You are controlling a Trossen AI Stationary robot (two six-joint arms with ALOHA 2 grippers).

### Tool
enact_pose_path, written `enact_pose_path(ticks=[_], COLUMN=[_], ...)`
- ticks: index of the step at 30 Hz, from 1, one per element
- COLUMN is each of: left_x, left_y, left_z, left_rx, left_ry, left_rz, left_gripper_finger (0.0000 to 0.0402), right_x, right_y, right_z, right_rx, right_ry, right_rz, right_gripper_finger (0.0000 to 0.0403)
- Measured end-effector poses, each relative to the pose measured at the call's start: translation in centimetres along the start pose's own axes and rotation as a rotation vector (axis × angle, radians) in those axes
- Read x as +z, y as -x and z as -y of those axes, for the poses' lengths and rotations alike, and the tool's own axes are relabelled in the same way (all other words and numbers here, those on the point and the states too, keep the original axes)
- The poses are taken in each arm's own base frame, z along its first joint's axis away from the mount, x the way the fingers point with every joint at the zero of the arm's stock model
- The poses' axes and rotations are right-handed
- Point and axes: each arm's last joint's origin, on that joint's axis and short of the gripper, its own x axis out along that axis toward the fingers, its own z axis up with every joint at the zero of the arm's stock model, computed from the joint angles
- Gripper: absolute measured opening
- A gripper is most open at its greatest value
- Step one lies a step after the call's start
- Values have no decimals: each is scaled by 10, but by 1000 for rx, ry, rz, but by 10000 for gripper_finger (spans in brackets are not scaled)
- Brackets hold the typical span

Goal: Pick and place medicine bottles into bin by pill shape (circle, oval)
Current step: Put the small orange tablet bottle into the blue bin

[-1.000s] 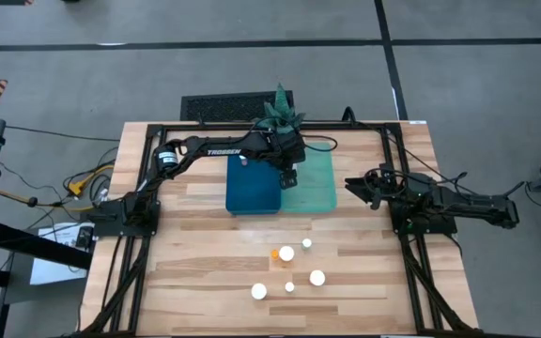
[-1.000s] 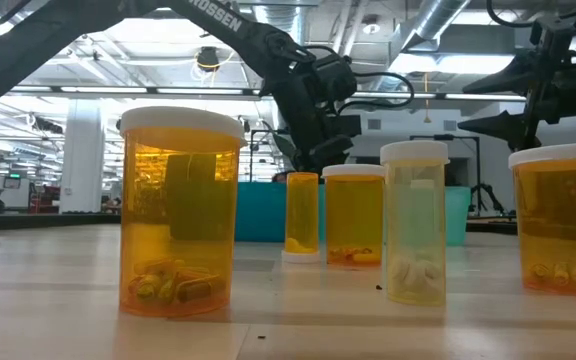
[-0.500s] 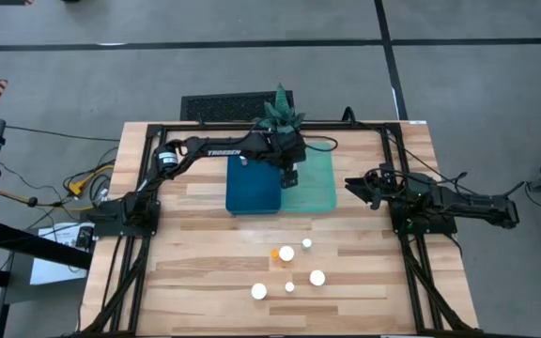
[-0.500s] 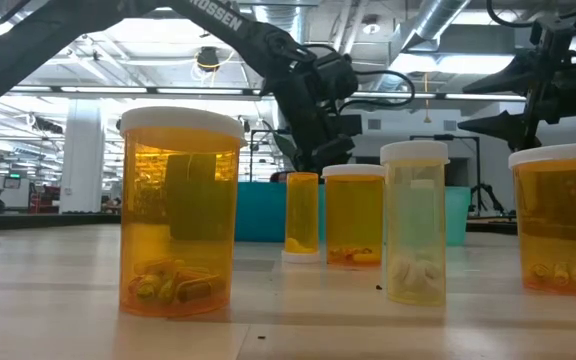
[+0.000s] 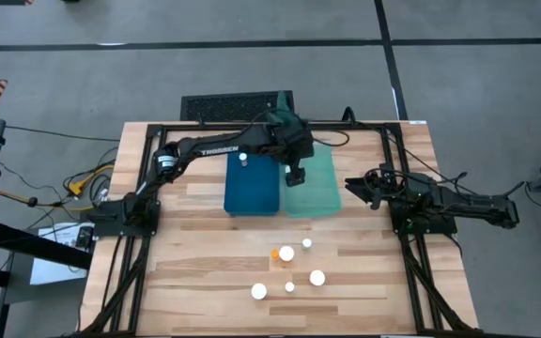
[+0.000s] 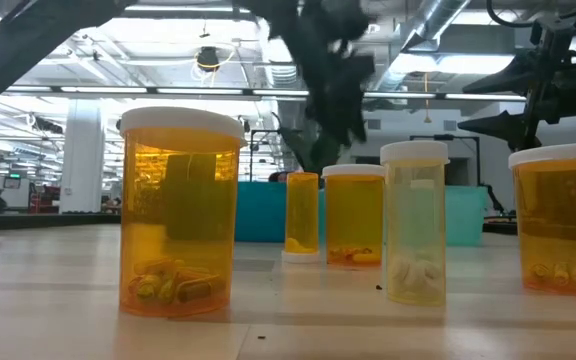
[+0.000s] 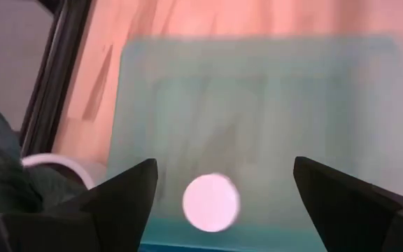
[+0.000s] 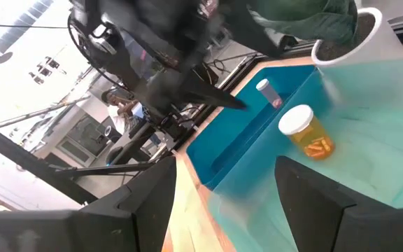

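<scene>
High view, entries left to right.

Left arm: reaches from its base at the desk's (image 5: 205, 202) left edge across to the far middle. Left claw (image 5: 295, 173) hangs over the pale green bin (image 5: 319, 192), fingers spread apart, nothing between them. In the left wrist view a white-capped bottle (image 7: 211, 201) lies in that bin directly past the open fingers.

Dark blue bin (image 5: 252, 188): just left of the green bin, touching it. One white-capped bottle (image 5: 243, 159) sits at its far end.

Loose medicine bottles (image 5: 287, 253): five white caps clustered on the bare desk at the near middle, well apart from both bins. They stand upright, long axis vertical, as the low view confirms; one narrow bottle there stands cap down.

Right arm: folded at the desk's right edge. Right claw (image 5: 360, 185) rests just right of the green bin, fingers apart, empty, pointing toward the bins.

Governing relation: the cluster lies toward the near edge from both claws, roughly midway between the two arm bases. The left claw is slightly closer to it in line, judged from above, though neither is near. Any next pick would likely call for a reach back toward the near edge and a descent onto an upright cap.
</scene>
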Motion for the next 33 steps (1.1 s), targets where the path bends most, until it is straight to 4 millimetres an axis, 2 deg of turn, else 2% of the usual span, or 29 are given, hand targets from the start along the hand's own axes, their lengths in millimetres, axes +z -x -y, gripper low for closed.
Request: enact_pose_path(ticks=[5, 11, 15, 21, 33], left_x=[20, 11, 10, 2, -21], left_y=[54, 97, 102, 107, 123], left_z=[20, 43, 59, 89, 172], left_rx=[-40, -20, -30, -154, -216], left_ry=[-17, -4, -21, -11, -12], left_rz=[29, 18, 22, -54, -171], left_gripper_finger=[329, 329, 329, 329, 329], right_x=[0, 0, -1, -2, -3], right_y=[0, 0, 0, 0, 0], right_z=[0, 0, 0, 1, 1], right_rx=[0, 2, -2, 6, 17], right_ry=[0, 1, 1, 2, 12], right_rz=[0, -7, -11, -32, -55], right_gripper_finger=[255, 255, 255, 255, 255])
